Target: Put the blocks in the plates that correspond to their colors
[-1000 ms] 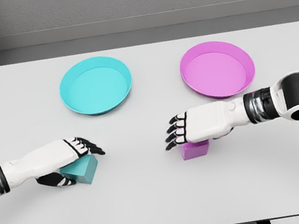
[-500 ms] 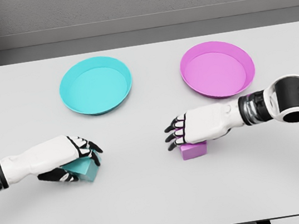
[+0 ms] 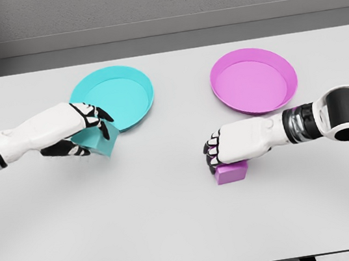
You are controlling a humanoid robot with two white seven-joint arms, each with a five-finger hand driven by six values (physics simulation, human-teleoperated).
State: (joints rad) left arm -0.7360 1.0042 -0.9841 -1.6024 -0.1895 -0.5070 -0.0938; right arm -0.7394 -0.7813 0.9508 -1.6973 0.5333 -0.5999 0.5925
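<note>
Cyan block sits clasped in the left hand, raised at the near-left rim of the cyan plate. On the white table, the right hand curls its fingers over the magenta block, near the magenta plate. Nothing carries readable writing.

Bare table lies open between cyan plate and pink plate.

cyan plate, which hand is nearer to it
Left. The left hand holds the cyan block at the cyan plate's near-left rim. The right hand is on the pink block, right of it.
</note>
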